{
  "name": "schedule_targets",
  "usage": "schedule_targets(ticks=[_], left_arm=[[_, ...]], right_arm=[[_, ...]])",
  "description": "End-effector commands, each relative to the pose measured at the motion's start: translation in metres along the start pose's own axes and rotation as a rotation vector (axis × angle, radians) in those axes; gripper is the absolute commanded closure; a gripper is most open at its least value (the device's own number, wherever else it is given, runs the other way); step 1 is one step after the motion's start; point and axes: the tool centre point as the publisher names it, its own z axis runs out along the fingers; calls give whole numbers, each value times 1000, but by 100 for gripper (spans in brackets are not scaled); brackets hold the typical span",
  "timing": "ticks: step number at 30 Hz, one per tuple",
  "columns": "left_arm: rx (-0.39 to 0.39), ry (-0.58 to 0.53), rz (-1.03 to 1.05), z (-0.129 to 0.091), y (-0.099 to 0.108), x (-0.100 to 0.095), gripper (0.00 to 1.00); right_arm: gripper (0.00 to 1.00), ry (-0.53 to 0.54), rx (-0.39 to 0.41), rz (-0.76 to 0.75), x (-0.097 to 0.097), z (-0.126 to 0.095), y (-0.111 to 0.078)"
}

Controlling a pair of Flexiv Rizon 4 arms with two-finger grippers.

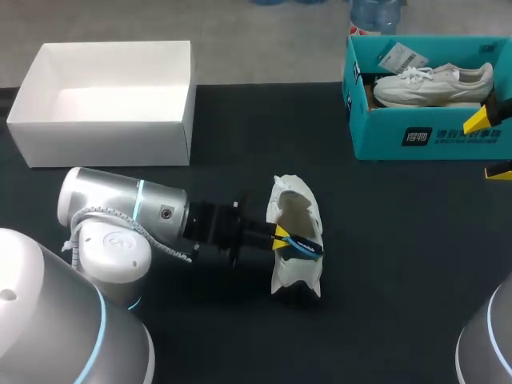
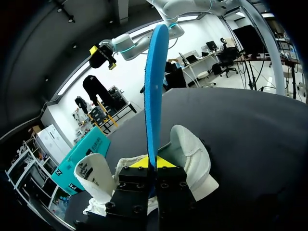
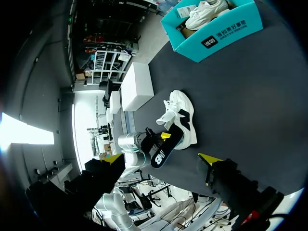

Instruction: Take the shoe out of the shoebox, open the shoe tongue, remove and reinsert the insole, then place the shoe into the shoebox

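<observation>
The left gripper (image 1: 280, 238) is pinching the blue insole (image 2: 154, 86) by one end, with both fingers pressing on its flat faces. This is keeping the insole standing on edge ahead of the fingers, at the opening of the white shoe (image 1: 294, 210). Whether its far end is inside the shoe cannot be told.

The shoe is sitting near the middle of the table (image 1: 400, 280), out of any box, where the left arm is reaching it directly. The insole step appears to be under way.

The right gripper (image 1: 490, 146) is hanging spread and empty just beside the teal shoebox (image 1: 432, 138), which is holding a second shoe (image 1: 432, 84). A white box (image 1: 104, 128) is standing well apart.
</observation>
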Motion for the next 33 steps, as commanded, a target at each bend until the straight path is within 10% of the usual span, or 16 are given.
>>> schedule_targets(ticks=[1,9,12,14,17,18,24,27,33], left_arm=[[-11,0,7,10,7,-4,100],[-43,-2,19,8,12,-8,100],[-38,-8,30,3,4,-10,26],[-29,-6,36,0,-2,-10,16],[-4,-1,54,-4,-14,-7,24],[3,2,57,-5,-17,-6,51],[29,20,59,-6,-28,-1,55],[28,37,70,-5,-30,2,100],[3,65,81,3,-21,9,100]], right_arm=[[0,-3,-1,2,0,0,-1],[0,-3,-1,2,0,0,-1],[0,-3,-1,2,0,0,-1],[0,-3,-1,2,0,0,-1],[0,-3,-1,2,0,0,-1],[0,-3,-1,2,0,0,-1],[0,-3,-1,2,0,0,-1],[0,-3,-1,2,0,0,-1],[0,-3,-1,2,0,0,-1]])
